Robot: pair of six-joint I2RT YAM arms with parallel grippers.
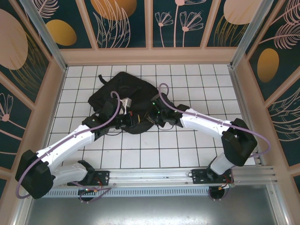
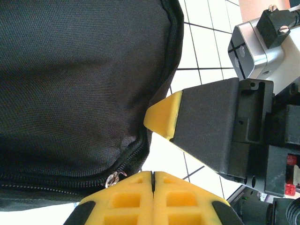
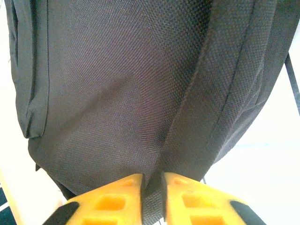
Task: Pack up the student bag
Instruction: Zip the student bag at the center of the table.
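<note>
Right tool (image 3: 153,180) is closing on, apparently, a strap (image 3: 211,103) of the student bag.

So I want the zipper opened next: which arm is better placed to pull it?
Probably left: the left tool, shut, sits right beside the zipper pull on the student bag, while the right tool is busy closing on a strap.

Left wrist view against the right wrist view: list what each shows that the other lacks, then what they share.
Left wrist: a zipper with its metal pull, just beside the shut left pincer. Right wrist: a strap running down between the fingers of the right pincer, which are closing on it. Both: the black woven fabric of the bag and yellow fingertips at the bottom edge.
</note>
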